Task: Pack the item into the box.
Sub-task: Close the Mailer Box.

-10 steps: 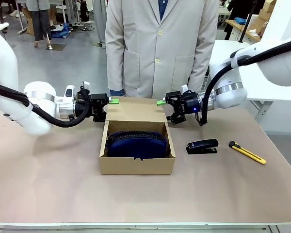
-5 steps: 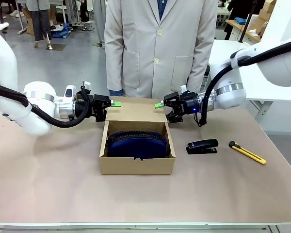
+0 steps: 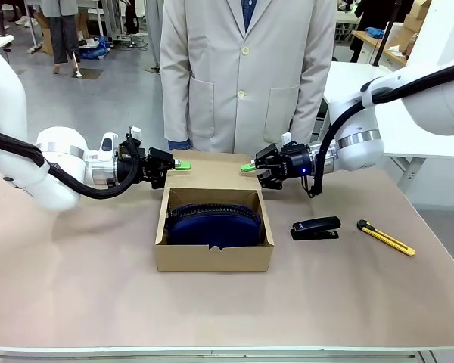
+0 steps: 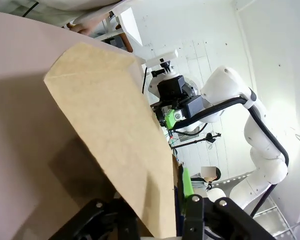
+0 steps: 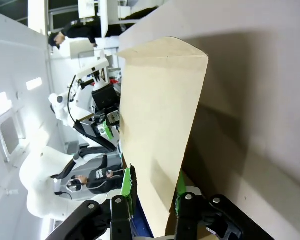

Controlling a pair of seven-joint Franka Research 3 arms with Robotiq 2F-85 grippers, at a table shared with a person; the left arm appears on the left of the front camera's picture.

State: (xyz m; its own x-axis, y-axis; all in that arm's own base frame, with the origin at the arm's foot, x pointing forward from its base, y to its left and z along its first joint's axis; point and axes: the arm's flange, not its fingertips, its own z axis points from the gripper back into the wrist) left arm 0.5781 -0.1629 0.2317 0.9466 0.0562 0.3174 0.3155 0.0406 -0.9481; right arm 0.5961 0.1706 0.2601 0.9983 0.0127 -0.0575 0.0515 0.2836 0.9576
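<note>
- The item (image 3: 214, 219), a navy zip pouch, lies flat inside the box (image 3: 212, 259) and fills most of its length. The placing step appears done.
- The box stands open near the middle of the worktop (image 3: 98, 295), and its flap lid (image 3: 212, 170) is folded back on the far side, toward the person (image 3: 242, 68).
- The left tool (image 3: 180, 163) is clamped on the flap lid's left far corner.
- The right tool (image 3: 247, 166) is clamped on the right far corner. In the wrist views the cardboard runs between the green pads (image 5: 126, 185).
- What is left, in my judgement: swinging the flap lid forward over the pouch and seating it.
- Whether the flap is lifted clear of the worktop or resting on it is hard to tell from the front.
- A black stapler (image 3: 315, 228) and a yellow utility knife (image 3: 386, 237) lie well to the right of the box and play no part.
</note>
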